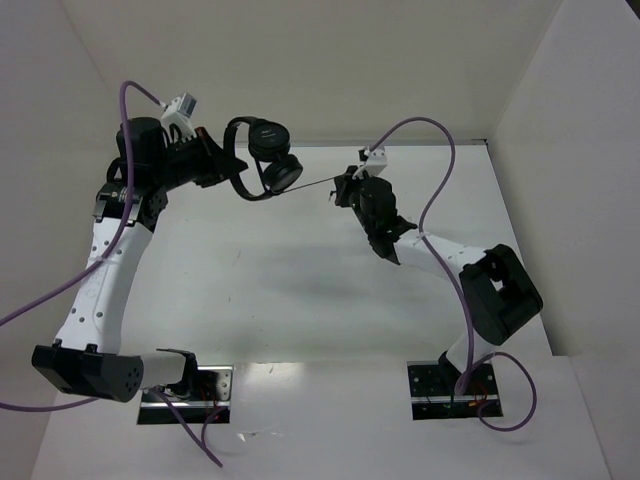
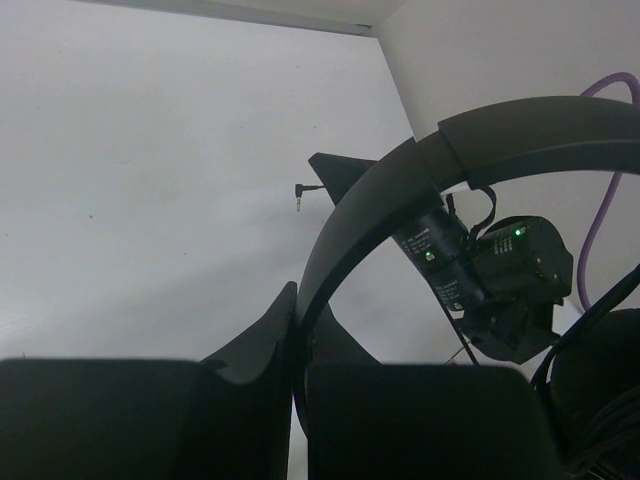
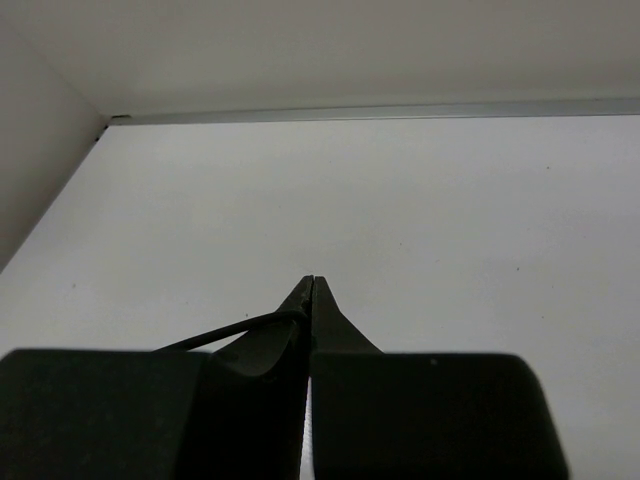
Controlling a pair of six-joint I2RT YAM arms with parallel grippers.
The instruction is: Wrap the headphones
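Only the top view shows the whole arrangement. The left gripper is clamped on the headphones, which hang in the air just off its fingertips, above the white table. The two earcups sit close together beyond its fingers. From them the thin cord runs taut and nearly straight across to the right gripper.

The left wrist view adds the grip itself. The headband passes between the closed fingers and arcs up and away to the right. Its long curve stands roughly on edge to the jaws, and one earcup sits low at the right. Farther out the small plug sticks out sideways from a dark wedge, probably the right gripper's fingertip.

The right wrist view shows the right gripper with its jaws pressed together on the cord, which enters from the left in a shallow bow.
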